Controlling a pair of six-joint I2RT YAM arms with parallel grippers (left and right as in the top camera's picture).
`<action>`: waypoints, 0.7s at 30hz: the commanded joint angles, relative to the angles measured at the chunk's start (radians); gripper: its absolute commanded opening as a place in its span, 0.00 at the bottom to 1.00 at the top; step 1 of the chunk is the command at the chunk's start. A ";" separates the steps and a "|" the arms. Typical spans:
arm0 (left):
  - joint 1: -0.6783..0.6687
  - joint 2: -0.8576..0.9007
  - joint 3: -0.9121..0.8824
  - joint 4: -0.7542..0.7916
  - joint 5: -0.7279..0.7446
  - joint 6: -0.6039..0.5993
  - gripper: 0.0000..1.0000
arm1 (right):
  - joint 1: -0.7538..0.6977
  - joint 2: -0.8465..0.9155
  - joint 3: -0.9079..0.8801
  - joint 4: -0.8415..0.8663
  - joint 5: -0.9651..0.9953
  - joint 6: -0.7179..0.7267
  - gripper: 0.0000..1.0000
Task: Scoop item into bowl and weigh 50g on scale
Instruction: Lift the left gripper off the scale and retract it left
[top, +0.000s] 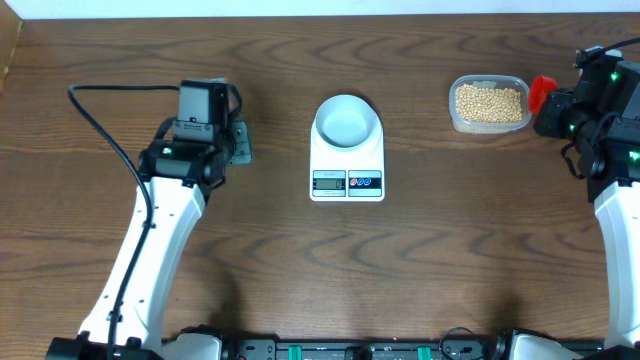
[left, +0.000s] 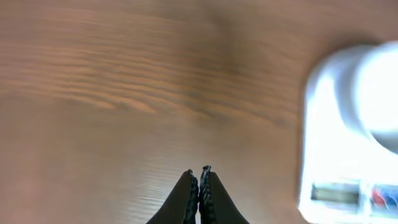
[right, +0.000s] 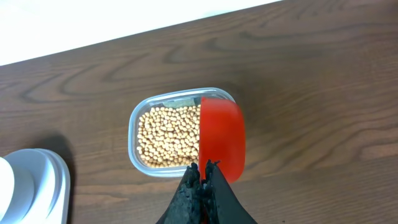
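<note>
Right wrist: my right gripper (right: 203, 167) is clamped on the red scoop (right: 222, 137) over the tub (right: 132, 130) of beans (right: 166, 138), scoop probably empty, so next I dip, then carry to the bowl (top: 346, 122) on the scale (top: 330, 160); left gripper (left: 199, 171) closed, moving.

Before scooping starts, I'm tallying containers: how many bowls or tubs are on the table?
2. The pale bowl sits on the scale at centre; the clear tub of beans sits far right, next to the red scoop. None seem hidden.
</note>
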 joint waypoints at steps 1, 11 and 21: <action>0.011 -0.010 -0.002 -0.025 0.316 0.263 0.07 | 0.003 0.005 0.018 0.006 -0.003 -0.011 0.01; 0.010 -0.010 -0.002 -0.163 0.446 0.668 0.07 | 0.003 0.005 0.018 0.005 -0.017 0.012 0.01; 0.010 -0.010 -0.002 -0.166 0.441 0.683 0.89 | 0.003 0.005 0.018 0.003 -0.055 0.012 0.01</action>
